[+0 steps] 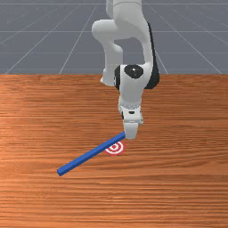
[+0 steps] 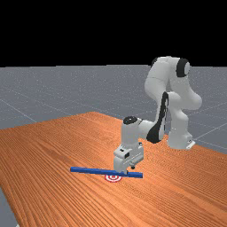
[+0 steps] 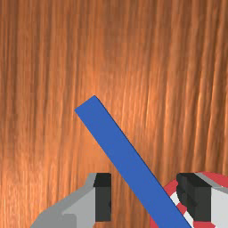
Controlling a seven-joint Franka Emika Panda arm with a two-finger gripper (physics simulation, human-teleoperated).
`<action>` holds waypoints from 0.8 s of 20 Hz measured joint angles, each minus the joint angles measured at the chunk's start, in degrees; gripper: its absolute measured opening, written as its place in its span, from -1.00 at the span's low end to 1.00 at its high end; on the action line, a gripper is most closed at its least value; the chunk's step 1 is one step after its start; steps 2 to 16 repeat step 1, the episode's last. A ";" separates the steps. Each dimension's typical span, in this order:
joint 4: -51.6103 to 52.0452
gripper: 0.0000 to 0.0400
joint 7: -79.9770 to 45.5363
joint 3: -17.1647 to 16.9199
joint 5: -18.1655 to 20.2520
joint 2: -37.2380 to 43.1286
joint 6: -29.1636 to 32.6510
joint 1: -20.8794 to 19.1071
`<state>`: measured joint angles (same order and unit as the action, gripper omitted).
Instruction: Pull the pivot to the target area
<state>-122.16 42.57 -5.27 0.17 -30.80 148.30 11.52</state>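
In the front view my gripper (image 1: 130, 136) is over the upper right end of a long blue bar (image 1: 89, 154), hiding that end. The red and white target (image 1: 116, 148) lies beside and partly under the bar. The far view has the gripper (image 2: 120, 171) right at the bar (image 2: 91, 170), whose right end sticks out past it, with the target (image 2: 113, 178) just below. From the wrist, the gripper (image 3: 149, 197) stands open, the bar (image 3: 127, 156) running slantwise through the gap; neither finger visibly presses it. One finger covers part of the target (image 3: 165, 196).
The wooden table (image 1: 178, 178) spreads around the bar on all sides. The arm's base (image 2: 179, 139) stands at the table's far right edge in the far view.
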 joint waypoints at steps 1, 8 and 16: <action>0.99 0.41 28.10 6.64 -0.73 2.58 0.41 -6.33; 0.99 0.41 28.10 6.64 -0.73 2.58 0.41 -6.33; 0.99 0.41 28.10 6.64 -0.73 2.58 0.41 -6.33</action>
